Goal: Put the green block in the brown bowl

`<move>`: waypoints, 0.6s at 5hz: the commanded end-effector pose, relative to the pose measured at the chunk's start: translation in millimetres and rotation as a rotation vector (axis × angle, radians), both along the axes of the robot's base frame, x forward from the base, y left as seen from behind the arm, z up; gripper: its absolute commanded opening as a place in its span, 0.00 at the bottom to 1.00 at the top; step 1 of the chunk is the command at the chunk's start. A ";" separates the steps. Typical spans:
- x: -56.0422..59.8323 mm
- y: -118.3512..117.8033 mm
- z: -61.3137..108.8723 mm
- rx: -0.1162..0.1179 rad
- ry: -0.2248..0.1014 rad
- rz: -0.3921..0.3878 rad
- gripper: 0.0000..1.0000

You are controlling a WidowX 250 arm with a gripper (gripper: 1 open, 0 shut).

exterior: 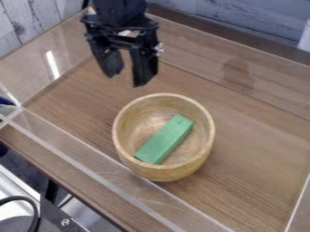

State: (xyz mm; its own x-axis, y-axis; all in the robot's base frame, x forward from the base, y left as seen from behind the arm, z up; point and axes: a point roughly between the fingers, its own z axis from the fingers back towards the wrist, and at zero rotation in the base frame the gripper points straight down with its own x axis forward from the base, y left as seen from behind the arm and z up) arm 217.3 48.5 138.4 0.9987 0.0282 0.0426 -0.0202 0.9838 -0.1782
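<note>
The two black fingers (pixel 143 69) of the gripper (pixel 126 65) are spread wide apart and hold nothing. They point down at the table from the upper left part of the picture. The gripper hangs in the air, above and to the left of the brown bowl (pixel 165 167), not touching it.

The brown bowl sits near the middle of the picture, a bit low. The green block (pixel 165 140) lies inside it, slanted, with one end up toward the right and the other down toward the left. It leans against the bowl's inner wall.

The bowl stands on a wooden table (pixel 242 91). Clear see-through walls (pixel 72 172) run around the table's edges, one crossing the lower left corner. Nothing stands between the gripper and the bowl.
</note>
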 end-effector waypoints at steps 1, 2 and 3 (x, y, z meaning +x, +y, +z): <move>5.5 -4.7 8.8 0.030 -0.047 -0.051 1.00; 7.9 -21.1 9.0 0.037 -0.050 -0.110 1.00; 7.2 -31.1 5.2 0.019 -0.090 -0.135 1.00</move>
State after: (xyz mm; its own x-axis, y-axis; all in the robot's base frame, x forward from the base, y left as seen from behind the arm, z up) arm 221.2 17.2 133.6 0.9904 -0.1038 0.0911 0.1179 0.9789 -0.1669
